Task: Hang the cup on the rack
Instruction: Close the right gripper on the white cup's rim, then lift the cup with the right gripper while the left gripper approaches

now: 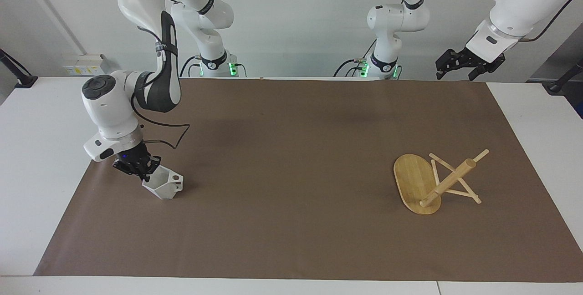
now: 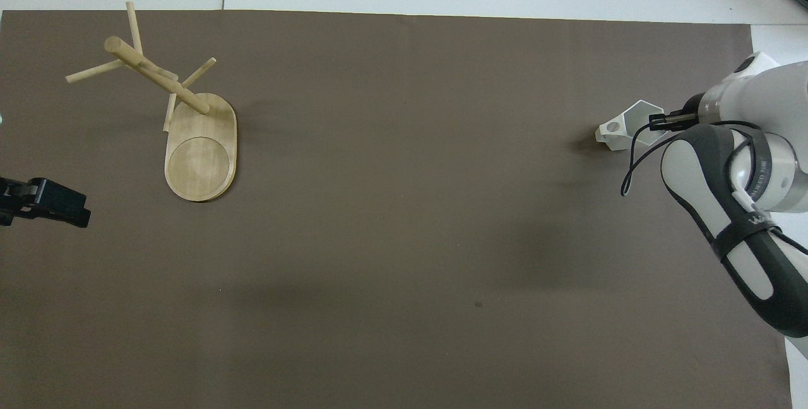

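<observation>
1. Two Franka arms worked at a table (image 1: 36,158) covered by a brown mat (image 1: 291,149), with the white faceted cup (image 1: 164,185) at the right arm's end and the bamboo rack (image 1: 432,181) at the left arm's end, well apart from the cup.

2. At the cup, the right hand (image 1: 145,174) was down on the rim, its fingers pinched narrow on the wall of the cup on the side away from the rack; the cup stood on the mat, or barely off it, tipped slightly.

3. Seen from above, the cup (image 2: 628,126) pointed its blocky pierced handle toward the rack (image 2: 183,112), with the right hand (image 2: 659,121) coming onto it from the side away from the rack.

4. From the cup, the rack stood toward the left arm's end of the table at about the same distance from the robots, on its oval base, its thick post rising from one end of the base with thin pegs crossing it near the top.

5. Well apart from the cup, the left hand (image 1: 462,63) waited raised over the mat, nearer to the rack, with its fingers wide and nothing in them; it also showed in the overhead view (image 2: 41,199).

6. By this reading, the coming move turned on carrying the cup the length of the mat to the rack, where the handle's hole, already facing that way, would have to meet a peg.
</observation>
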Controlling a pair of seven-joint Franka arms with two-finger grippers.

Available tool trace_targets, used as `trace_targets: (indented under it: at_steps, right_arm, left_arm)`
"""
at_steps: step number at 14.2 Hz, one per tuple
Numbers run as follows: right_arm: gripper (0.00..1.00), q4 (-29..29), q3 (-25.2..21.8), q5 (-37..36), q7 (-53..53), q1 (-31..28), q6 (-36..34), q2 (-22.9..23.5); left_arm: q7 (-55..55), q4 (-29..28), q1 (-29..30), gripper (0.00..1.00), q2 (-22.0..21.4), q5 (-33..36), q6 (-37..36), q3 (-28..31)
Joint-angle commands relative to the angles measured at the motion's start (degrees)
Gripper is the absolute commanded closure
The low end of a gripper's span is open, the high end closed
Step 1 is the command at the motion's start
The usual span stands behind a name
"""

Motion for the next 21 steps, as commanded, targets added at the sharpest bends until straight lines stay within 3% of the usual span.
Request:
trace_targets:
  at_steps: [1, 7, 12, 17, 21]
  right_arm:
    - [1.00, -0.94, 0.31, 0.03, -1.11, -0.25, 1.23, -0.35]
    - [1.00, -0.86, 0.31, 0.03, -1.11, -0.16, 0.97, -0.35]
    - [1.00, 1.42, 0.84, 0.12, -0.93, -0.33, -0.43, -0.26]
    - [1.00, 6.96, 2.77, 0.55, -0.14, -0.33, -8.42, -0.43]
    - [1.00, 13.01, 5.40, 5.65, 4.42, -0.25, -16.94, -1.14]
  left_arm:
    - [0.66, -1.19, 0.38, 0.00, -1.24, -0.73, -0.27, -0.03]
    - [0.66, -1.10, 0.38, 0.00, -1.15, -0.65, 0.34, -0.03]
    - [0.66, -1.28, 0.91, 0.00, -0.72, -0.82, 7.53, -0.12]
    - [0.66, -1.54, 1.17, 0.00, -0.62, -0.82, 11.42, -0.12]
    - [0.84, -1.62, 0.82, 0.00, -0.89, -0.82, 10.81, -0.20]
